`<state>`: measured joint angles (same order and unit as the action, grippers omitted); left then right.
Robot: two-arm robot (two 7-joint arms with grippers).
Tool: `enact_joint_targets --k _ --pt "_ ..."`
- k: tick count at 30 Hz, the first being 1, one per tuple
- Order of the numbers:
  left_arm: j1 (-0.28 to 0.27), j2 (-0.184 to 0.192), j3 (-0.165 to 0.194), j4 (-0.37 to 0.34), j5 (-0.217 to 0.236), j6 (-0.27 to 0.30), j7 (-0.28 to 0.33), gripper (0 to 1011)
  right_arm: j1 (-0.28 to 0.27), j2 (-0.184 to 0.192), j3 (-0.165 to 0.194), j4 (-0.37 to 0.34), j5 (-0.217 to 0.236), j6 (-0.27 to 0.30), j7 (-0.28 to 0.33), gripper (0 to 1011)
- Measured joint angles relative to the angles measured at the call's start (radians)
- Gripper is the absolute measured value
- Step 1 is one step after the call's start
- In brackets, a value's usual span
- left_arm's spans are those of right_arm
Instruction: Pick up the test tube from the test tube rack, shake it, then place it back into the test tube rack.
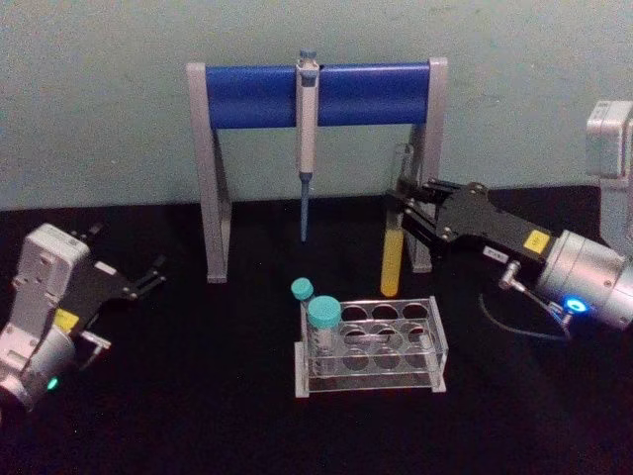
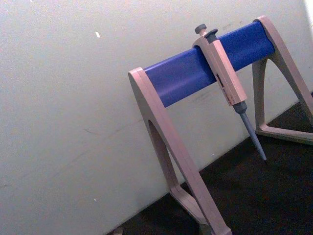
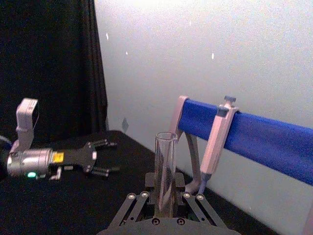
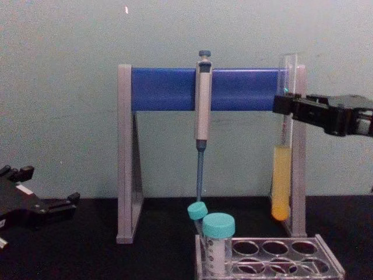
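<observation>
The test tube [image 1: 394, 247] is a long clear glass tube with yellow liquid in its lower part. It hangs upright in the air, behind and above the back right of the test tube rack [image 1: 437, 336], its bottom clear of the holes. My right gripper [image 1: 402, 208] reaches in from the right and is shut on the test tube's upper half. In the chest view the test tube [image 4: 281, 181] hangs from the right gripper [image 4: 281, 105] above the rack [image 4: 327, 265]. The right wrist view has the tube [image 3: 165, 166] between my fingers. My left gripper [image 1: 150, 273] rests open at the far left.
A grey-and-blue pipette stand [image 1: 316, 94] rises behind the rack, with a grey pipette [image 1: 307, 148] hanging from its bar. Two teal-capped tubes [image 1: 322, 327] stand in the rack's left holes. The stand's right leg [image 1: 427, 168] is just behind the held tube.
</observation>
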<state>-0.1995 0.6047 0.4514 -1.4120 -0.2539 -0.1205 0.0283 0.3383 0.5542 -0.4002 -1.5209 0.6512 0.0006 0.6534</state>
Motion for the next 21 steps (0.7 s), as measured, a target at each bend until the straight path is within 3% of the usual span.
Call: enact_joint_targets --k 4,8,21 --pt "0.0 0.0 0.0 0.0 0.0 0.0 0.0 1001 -0.015 0.035 -0.003 -0.029 -0.013 0.015 -0.028 228" --pt "0.0 0.0 0.0 0.0 0.0 0.0 0.0 1001 -0.022 0.044 0.0 -0.033 -0.028 0.006 -0.052 228" --pt "0.0 0.0 0.0 0.0 0.0 0.0 0.0 1001 -0.007 0.012 -0.009 0.009 -0.034 -0.039 -0.032 228"
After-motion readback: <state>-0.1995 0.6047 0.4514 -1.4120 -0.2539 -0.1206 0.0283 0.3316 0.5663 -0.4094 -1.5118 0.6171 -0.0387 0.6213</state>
